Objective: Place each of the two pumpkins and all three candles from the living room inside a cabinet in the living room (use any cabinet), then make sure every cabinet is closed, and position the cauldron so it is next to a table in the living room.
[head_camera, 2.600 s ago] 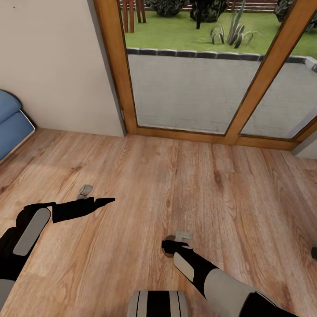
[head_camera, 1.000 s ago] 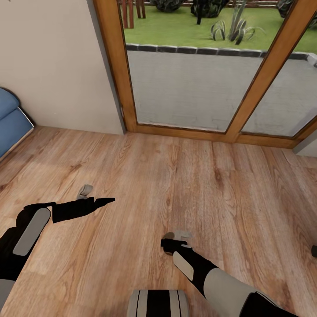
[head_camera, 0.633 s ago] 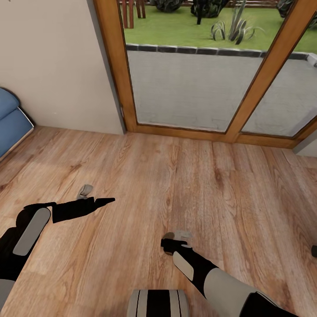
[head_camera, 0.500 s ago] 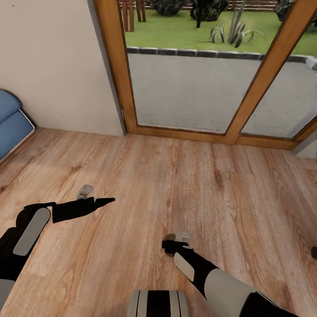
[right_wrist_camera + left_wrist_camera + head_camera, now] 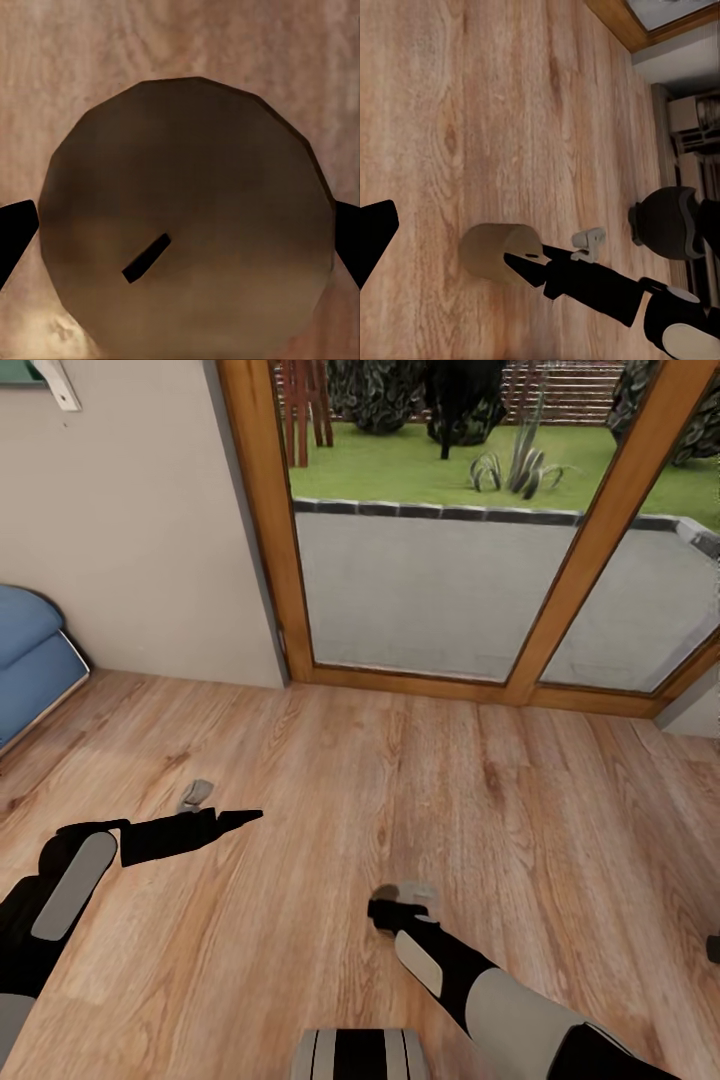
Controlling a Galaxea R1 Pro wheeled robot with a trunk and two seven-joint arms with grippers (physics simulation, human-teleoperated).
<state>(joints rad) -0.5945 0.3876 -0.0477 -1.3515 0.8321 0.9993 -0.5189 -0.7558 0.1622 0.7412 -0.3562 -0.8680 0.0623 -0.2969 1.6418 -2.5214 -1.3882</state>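
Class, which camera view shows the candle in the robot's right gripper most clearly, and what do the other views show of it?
The right wrist view: the candle looms large between the fingers, top face and dark wick plain. The left wrist view shows its tan side at the right gripper's tip, above the floor. In the head view, the gripper mostly hides it.

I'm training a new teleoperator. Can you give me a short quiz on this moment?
1. True or false: the right gripper holds a pumpkin.
2. The floor is: A carpet, B wood planks, C tiles.
3. Fill in: the cushion by the wall is ____.
Key: 1 false, it holds a candle; 2 B; 3 blue.
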